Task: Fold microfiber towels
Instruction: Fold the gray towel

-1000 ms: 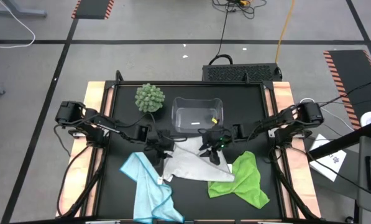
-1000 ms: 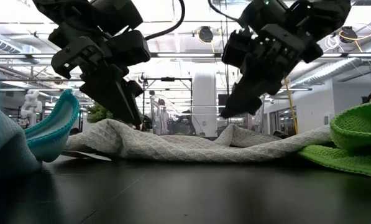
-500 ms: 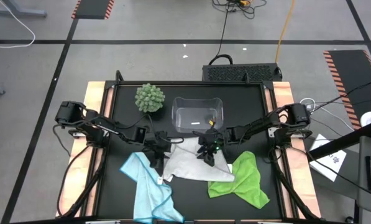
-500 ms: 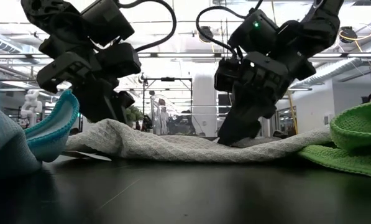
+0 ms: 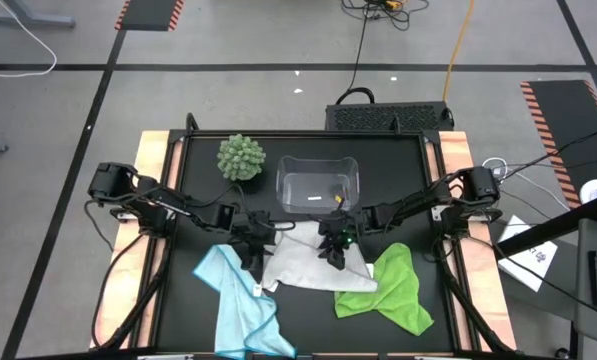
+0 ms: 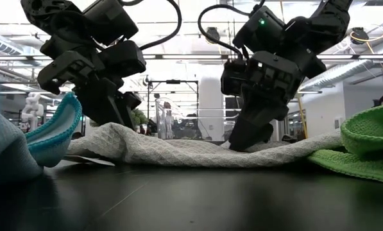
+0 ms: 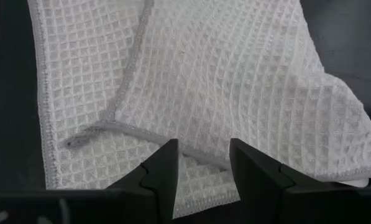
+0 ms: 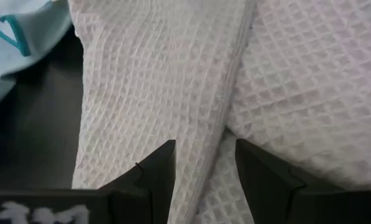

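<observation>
The white towel (image 5: 300,264) lies crumpled flat on the black table, between the light blue towel (image 5: 240,305) to its left and the lime green towel (image 5: 390,288) to its right. My left gripper (image 5: 255,243) is open and low over the white towel's far left part. A hem of a turned-over flap (image 7: 173,134) runs between its fingers. My right gripper (image 5: 331,252) is open and low over the towel's far right part, astride a fold ridge (image 8: 225,106). My left gripper comes slanting down from the far left, and its open fingers (image 7: 163,163) stand on either side of the flap's hem. The towel's raised edge (image 6: 114,131) hides the fingertips in the low view, so I cannot tell whether they touch. My right gripper comes slanting down from the far right. Its open fingertips (image 6: 238,144) meet the white towel's top surface beside the fold ridge. The towel lies on the table beneath them.
A clear plastic bin (image 5: 283,180) stands at the far middle of the table. A round green spiky plant (image 5: 240,157) stands to its left. The blue towel's edge (image 6: 53,131) and the green towel (image 6: 364,144) rise on either side of the white towel.
My right gripper has come down toward the near left onto the white towel, and the small hump of cloth under it has flattened. My left gripper has come down a little toward the towel's left edge. Both stay open.
</observation>
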`<state>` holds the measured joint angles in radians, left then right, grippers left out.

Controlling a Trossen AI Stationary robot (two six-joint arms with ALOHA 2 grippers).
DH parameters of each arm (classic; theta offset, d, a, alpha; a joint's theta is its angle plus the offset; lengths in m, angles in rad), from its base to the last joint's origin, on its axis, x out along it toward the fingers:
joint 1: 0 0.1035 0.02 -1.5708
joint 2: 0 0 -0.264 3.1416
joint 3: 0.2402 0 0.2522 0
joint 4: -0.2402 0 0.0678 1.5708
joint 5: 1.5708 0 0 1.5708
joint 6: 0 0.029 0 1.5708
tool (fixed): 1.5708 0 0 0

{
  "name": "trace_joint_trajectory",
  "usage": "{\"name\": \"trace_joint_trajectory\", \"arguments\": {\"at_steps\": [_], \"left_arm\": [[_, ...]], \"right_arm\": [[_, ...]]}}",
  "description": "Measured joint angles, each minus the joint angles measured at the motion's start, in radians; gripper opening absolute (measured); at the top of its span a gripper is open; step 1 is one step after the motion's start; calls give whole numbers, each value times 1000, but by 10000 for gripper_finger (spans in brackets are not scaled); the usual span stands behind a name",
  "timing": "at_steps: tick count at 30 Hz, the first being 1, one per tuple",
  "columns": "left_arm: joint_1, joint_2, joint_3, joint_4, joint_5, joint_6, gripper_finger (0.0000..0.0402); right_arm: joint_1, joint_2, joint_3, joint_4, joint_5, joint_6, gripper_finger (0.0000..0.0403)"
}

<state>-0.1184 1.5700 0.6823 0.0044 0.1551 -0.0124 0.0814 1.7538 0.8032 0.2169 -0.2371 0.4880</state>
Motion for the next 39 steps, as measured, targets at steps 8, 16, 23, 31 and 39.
{"name": "trace_joint_trajectory", "arguments": {"at_steps": [8, 16, 23, 31, 39], "left_arm": [[-1, 0, 0, 1, 0, 4, 147], [-1, 0, 0, 2, 0, 11, 147], [-1, 0, 0, 11, 1, 13, 147], [-1, 0, 0, 43, 1, 37, 147], [-1, 0, 0, 68, -1, 94, 148]], "right_arm": [[18, 0, 0, 10, -1, 14, 159], [52, 0, 0, 41, 3, 15, 148], [43, 45, 0, 82, 27, -30, 120], [37, 75, 29, 124, -30, -105, 17], [37, 71, 137, -44, -56, -186, 5]]}}
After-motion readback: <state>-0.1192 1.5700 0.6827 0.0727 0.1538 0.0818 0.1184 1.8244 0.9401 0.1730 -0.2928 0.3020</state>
